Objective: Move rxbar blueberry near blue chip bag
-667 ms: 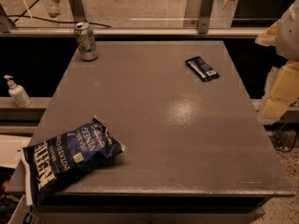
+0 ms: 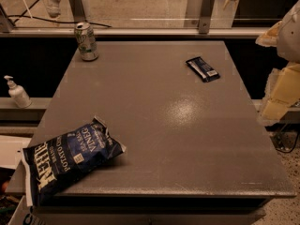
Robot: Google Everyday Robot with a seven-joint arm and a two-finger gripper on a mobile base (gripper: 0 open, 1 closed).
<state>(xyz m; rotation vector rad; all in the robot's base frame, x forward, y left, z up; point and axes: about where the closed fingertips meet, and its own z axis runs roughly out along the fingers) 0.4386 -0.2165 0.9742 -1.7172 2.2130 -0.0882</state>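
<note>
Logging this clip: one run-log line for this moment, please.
rxbar blueberry: far right, untouched | blue chip bag: near-left corner | gripper: right edge, off table

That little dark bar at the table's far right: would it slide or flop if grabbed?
The rxbar blueberry lies flat and thin, so it probably slides rather than rolls. Its smooth-looking wrapper may be slippery. It looks small, so likely light. The claw hangs right of the table.

place: robot lab | cues: grey counter [image 2: 154,144], glass partition [image 2: 140,3], soap bottle [image 2: 18,93] | gripper [image 2: 281,92]: right edge
</note>
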